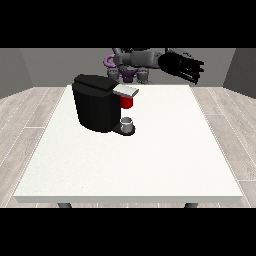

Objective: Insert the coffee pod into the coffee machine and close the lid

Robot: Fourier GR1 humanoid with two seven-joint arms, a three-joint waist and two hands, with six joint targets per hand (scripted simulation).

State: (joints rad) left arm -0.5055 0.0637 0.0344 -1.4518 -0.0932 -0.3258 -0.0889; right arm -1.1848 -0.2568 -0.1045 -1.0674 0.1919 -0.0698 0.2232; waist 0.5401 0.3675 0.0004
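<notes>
A large white table fills most of the front view, its near edge running along the bottom and its far edge close to the robot, which stands small behind that far edge. On the table, towards its far corner at the view's left, sits the black coffee machine, a bulky dark body with a grey lid reaching out to the view's right. Under that lid a red part shows, which may be the coffee pod, though this cannot be told for certain. Below it a small grey cup stands upright on the machine's base.

The hand at the view's right is raised in the air above the table's far edge, well apart from the machine, its black fingers spread out straight and holding nothing. The other hand does not show at the view's left
</notes>
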